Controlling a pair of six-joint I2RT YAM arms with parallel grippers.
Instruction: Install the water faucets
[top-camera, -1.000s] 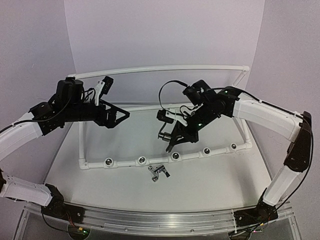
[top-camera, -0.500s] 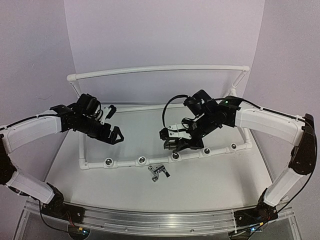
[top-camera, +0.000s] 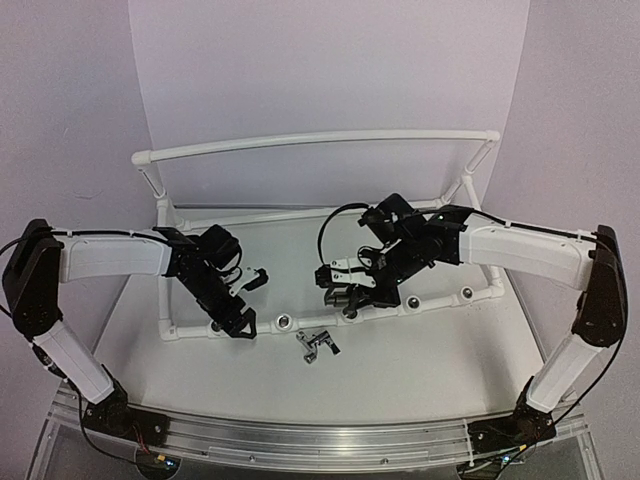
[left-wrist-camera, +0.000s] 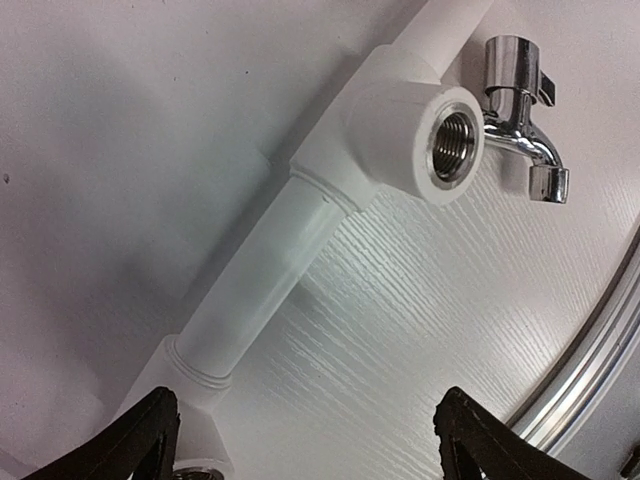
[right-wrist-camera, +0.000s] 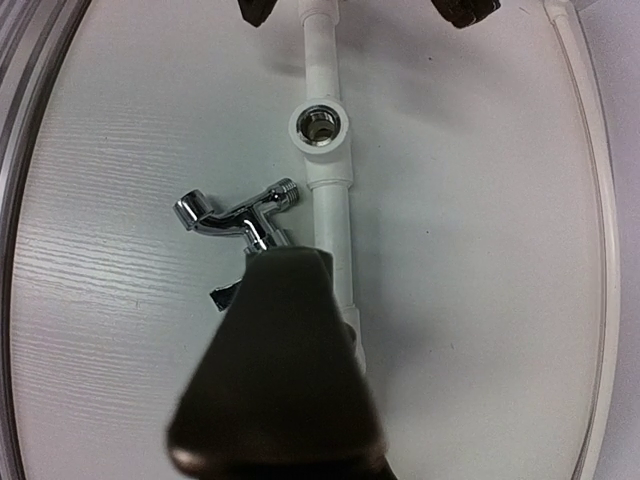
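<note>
One chrome water faucet (top-camera: 318, 345) lies loose on the table just in front of the white pipe frame (top-camera: 250, 327). It also shows in the left wrist view (left-wrist-camera: 520, 120) and the right wrist view (right-wrist-camera: 235, 215). My left gripper (top-camera: 250, 302) is open and empty, low over the front pipe between two sockets, its fingertips (left-wrist-camera: 140, 440) wide apart. My right gripper (top-camera: 342, 292) is shut and hangs over the front pipe by the middle socket (top-camera: 350, 312). A small metal piece, seemingly the second faucet, shows at its tips. The piece's dark handle fills the lower right wrist view.
The front pipe carries several silver-ringed sockets, including one (top-camera: 284, 321) beside the loose faucet, seen close up (left-wrist-camera: 455, 145). The frame's tall rear rail (top-camera: 320, 140) spans the back. A metal rail (top-camera: 300, 435) runs along the near table edge.
My left arm has swung down and forward from above the frame to the front pipe. My right gripper has come down to the front pipe. The loose faucet has not moved.
</note>
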